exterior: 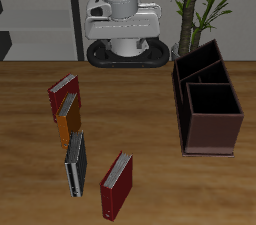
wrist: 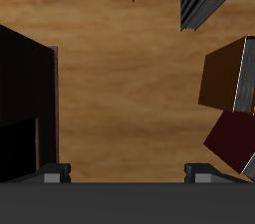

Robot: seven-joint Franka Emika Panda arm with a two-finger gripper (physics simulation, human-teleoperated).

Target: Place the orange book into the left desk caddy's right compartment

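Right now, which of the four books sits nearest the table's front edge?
The dark red book, standing alone; the black-grey book, orange book and other dark red book sit farther back.

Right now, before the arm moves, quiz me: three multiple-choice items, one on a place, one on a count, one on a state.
1. Where is the orange book relative to the box?
A. inside it
B. on the table, apart from it
C. leaning against it

2. How many books lie on the table?
A. two
B. three
C. four

3. The tool is:
A. open and empty
B. shut on a book
C. shut and empty

Answers: 1 B, the book lies across the table from the box. 2 C, two dark red, one orange and one black-grey. 3 A, its fingers stand wide apart with only bare table between them.
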